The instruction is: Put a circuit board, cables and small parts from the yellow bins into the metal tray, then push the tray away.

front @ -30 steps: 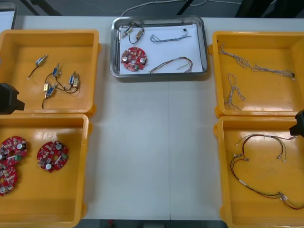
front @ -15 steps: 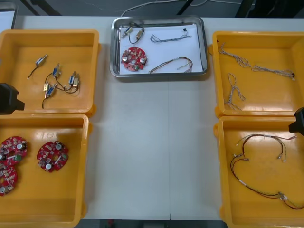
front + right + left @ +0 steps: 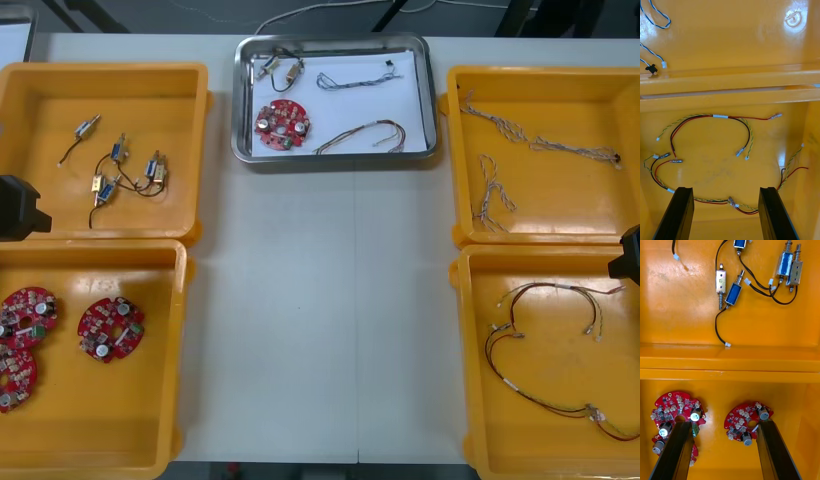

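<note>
The metal tray (image 3: 432,100) stands at the far middle of the table, white inside. In it lie a red circuit board (image 3: 283,124), small metal parts (image 3: 280,68), a blue and white cable (image 3: 355,76) and a red and yellow cable (image 3: 365,136). My left gripper (image 3: 723,427) is open above the near left bin, with circuit boards (image 3: 748,423) under and between its fingers. Over the near right bin my right gripper (image 3: 724,191) is also open, above red and yellow cables (image 3: 711,131). Neither gripper holds anything.
The far left bin (image 3: 60,100) holds small metal parts (image 3: 125,172). Three circuit boards (image 3: 110,328) lie in the near left bin (image 3: 100,420). The far right bin (image 3: 560,200) holds blue and white cables (image 3: 495,195). Bare table runs down the middle between the bins.
The right arm's black end at the view's edge has shifted very slightly. Everything else stays as it was.
</note>
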`<state>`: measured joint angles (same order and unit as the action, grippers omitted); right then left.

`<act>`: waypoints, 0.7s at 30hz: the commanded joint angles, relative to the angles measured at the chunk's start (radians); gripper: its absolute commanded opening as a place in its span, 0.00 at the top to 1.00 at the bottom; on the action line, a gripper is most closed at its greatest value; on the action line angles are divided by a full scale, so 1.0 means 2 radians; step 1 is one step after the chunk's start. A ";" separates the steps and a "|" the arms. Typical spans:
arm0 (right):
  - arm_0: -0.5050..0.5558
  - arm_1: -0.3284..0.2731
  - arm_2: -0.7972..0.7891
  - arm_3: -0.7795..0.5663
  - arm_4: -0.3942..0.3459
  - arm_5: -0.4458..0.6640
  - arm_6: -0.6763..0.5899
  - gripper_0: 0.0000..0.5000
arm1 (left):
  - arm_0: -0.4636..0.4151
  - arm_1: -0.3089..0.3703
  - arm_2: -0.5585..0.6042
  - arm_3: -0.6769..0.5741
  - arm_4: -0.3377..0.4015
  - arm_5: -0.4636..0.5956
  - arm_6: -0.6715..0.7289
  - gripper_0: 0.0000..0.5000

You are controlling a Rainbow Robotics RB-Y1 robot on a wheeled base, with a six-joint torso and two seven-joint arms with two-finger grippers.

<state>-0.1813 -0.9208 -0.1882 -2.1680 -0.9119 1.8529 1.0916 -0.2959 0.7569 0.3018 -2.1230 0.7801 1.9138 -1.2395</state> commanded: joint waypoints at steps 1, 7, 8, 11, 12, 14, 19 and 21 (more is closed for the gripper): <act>0.006 0.004 -0.015 -0.010 0.005 -0.005 0.015 0.00 | 0.007 0.020 -0.001 -0.003 0.003 0.003 0.041 0.00; 0.006 0.004 -0.015 -0.010 0.005 -0.005 0.015 0.00 | 0.007 0.020 -0.001 -0.003 0.003 0.003 0.041 0.00; 0.006 0.004 -0.015 -0.010 0.005 -0.005 0.015 0.00 | 0.007 0.020 -0.001 -0.003 0.003 0.003 0.041 0.00; 0.006 0.004 -0.015 -0.010 0.005 -0.005 0.015 0.00 | 0.007 0.020 -0.001 -0.003 0.003 0.003 0.041 0.00; 0.006 0.004 -0.015 -0.010 0.005 -0.005 0.015 0.00 | 0.007 0.020 -0.001 -0.003 0.003 0.003 0.041 0.00; 0.006 0.004 -0.015 -0.010 0.005 -0.005 0.015 0.00 | 0.007 0.020 -0.001 -0.003 0.003 0.003 0.041 0.00; 0.006 0.004 -0.015 -0.010 0.005 -0.005 0.015 0.00 | 0.007 0.020 -0.001 -0.003 0.003 0.003 0.041 0.00; 0.006 0.004 -0.015 -0.010 0.005 -0.005 0.015 0.00 | 0.007 0.020 -0.001 -0.003 0.003 0.003 0.041 0.00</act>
